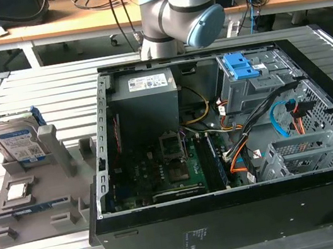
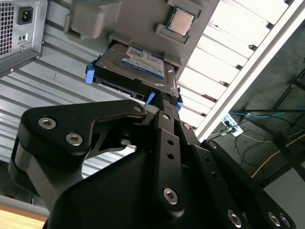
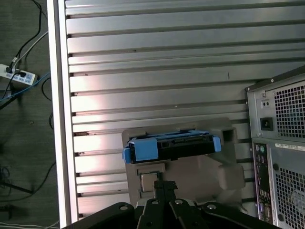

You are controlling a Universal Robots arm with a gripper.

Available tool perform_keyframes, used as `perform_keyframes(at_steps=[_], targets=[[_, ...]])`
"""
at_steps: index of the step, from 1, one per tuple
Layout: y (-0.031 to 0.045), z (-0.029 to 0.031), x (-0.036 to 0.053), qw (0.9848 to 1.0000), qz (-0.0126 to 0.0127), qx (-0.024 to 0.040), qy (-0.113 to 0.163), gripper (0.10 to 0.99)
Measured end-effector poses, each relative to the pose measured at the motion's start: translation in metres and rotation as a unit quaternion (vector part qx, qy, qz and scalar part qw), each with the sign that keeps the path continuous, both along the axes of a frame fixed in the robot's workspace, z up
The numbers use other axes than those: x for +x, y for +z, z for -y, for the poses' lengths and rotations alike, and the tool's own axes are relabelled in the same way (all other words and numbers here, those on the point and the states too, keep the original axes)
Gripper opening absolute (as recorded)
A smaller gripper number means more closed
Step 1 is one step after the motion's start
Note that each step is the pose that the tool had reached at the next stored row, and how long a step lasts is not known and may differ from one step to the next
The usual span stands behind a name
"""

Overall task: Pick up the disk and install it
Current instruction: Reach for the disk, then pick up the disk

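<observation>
The disk [image 1: 18, 140] stands on edge in a slot of a grey holder [image 1: 63, 194], which sits on the slatted metal table [image 1: 33, 89] just outside the open computer case [image 1: 222, 153], on the exterior view's left of it. Its upper edge and the upper parts of both blue rails rise free above the slot. A strip of bare slats lies between the holder and the table's rim, on the side away from the case.

The exterior view shows the white-and-blue label facing out from the silver-grey body. It also shows the inside of the case, with a grey cage carrying a blue latch [image 1: 244, 73], and the robot arm [image 1: 179, 7] behind the case's far wall.

In the first wrist view the disk [image 3: 171, 145] presents its dark connector edge between the blue rail ends, with the case's vented rear panel beside the holder. In the second wrist view the label face [image 2: 138, 64] shows at a slant.

A small square silver chip [image 2: 181, 21] lies flat in the holder, on the disk's label side.

The gripper [image 2: 164, 109] is aimed at the disk and apart from it. It is pressed together.
</observation>
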State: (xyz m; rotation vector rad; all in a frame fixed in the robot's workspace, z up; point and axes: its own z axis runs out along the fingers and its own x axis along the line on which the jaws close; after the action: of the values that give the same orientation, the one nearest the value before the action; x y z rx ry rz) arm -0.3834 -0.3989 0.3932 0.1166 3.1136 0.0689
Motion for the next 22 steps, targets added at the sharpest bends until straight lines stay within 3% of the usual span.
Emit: perform_keyframes(at_steps=[11,22], targets=[[0.0000,0.0000,-0.0212,1.0000,0.0000,0.0000,0.000,0.106],[0.0000,0.0000,-0.0226,1.0000,0.0000,0.0000,0.000,0.106]])
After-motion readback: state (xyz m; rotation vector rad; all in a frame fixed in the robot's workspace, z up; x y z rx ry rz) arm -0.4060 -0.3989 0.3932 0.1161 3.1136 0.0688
